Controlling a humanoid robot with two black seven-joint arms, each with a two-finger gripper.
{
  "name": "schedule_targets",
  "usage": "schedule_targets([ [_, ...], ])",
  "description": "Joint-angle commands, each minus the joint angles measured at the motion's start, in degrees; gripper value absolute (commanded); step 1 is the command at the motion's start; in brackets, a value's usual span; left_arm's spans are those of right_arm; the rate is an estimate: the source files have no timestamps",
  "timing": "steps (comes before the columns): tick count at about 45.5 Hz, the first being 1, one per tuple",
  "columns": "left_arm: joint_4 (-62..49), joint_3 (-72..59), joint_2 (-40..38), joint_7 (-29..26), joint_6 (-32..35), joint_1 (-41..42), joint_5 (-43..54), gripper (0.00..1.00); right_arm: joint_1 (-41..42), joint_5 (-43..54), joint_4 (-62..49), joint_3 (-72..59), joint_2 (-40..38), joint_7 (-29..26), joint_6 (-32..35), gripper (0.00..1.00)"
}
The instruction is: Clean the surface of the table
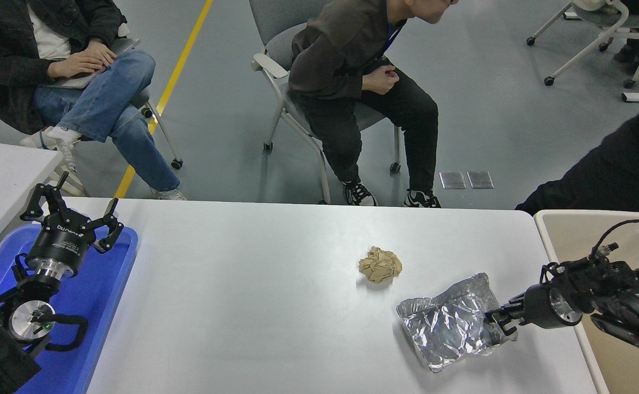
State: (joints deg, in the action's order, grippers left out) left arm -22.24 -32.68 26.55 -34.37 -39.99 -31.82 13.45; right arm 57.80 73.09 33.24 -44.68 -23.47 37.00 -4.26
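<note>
Bench [253, 284]: matte white, rounded far corners, long axis running left to right across the view, filling the lower half. Brown paper wad [380, 264] sits right of centre. Crumpled foil bag [448, 323] lies near the right end, right pincer [499, 322] clamped on its right edge. Left pincer [72, 214] parked over the blue tray [100, 306], fingers apart. Beige bin [571, 230] adjoins the right end.

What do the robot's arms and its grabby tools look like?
Both arms are black. The left tool has thin, black, claw-like fingers on a round black body with white lettering, above a shiny silver ring. The right tool is black too, with a silver metal wrist disc and a black cable looping over the arm.
</note>
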Motion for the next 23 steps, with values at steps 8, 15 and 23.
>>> schedule_targets([
  [8, 0.0, -0.01, 0.0, 0.0, 0.0, 0.0, 0.0, 1.0, 0.65, -2.95, 0.07, 0.12, -0.34, 2.9, 0.13, 0.0],
  [15, 0.0, -0.01, 0.08, 0.0, 0.0, 0.0, 0.0, 1.0, 0.74, -3.04, 0.34, 0.29, -0.52, 3.43, 0.04, 0.0],
  [23, 0.0, -0.01, 0.0, 0.0, 0.0, 0.0, 0.0, 1.0, 2.93, -3.04, 1.21, 0.2, -2.54, 4.92, 0.21, 0.0],
])
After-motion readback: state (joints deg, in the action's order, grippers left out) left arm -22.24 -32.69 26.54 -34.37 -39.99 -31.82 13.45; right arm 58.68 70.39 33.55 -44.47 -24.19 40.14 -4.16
